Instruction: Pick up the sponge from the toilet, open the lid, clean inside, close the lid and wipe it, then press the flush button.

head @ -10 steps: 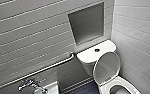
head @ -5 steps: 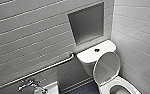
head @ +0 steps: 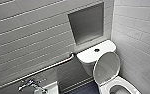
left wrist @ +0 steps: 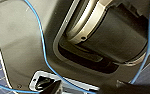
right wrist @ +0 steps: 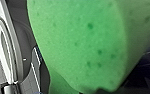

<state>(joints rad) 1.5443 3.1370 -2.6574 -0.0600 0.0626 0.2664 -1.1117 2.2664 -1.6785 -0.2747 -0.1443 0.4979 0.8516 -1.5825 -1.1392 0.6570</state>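
Long pale tiles cover the far wall (head: 28,37) and the right wall (head: 138,32) of a narrow bathroom. A strip of dark blue tiled floor (head: 87,87) shows at the near edge, between the fixtures.

The toilet (head: 104,48) stands in the right corner with its tank against the far wall. Its bowl reaches toward the near right, and the white rim lies open to view. The lid (head: 107,67) is raised, its glossy underside facing out over the bowl and its top edge close to the front of the tank.

Above the tank a grey rectangular niche (head: 87,23) is set into the far wall. A metal grab rail (head: 48,67) runs along that wall, from the far left up to a bend just left of the tank. Below the rail, at the near left, is the corner of a white sink (head: 52,88) with a chrome tap (head: 28,84) beside it.

The sponge (right wrist: 86,42), bright green and pitted with small pores, looms very close in the right wrist view. It is grasped in the right pincer (right wrist: 101,90), with grey parts of the robot on one side and dark floor tiles on the other.

In the left wrist view a blue cable (left wrist: 41,42) loops across the robot's dark body (left wrist: 21,50). The left pincer (left wrist: 87,88) sits against that body, and I cannot tell whether it is released or clenched.

The flush button (head: 96,50), small, dark and round, sits in the middle of the tank top.
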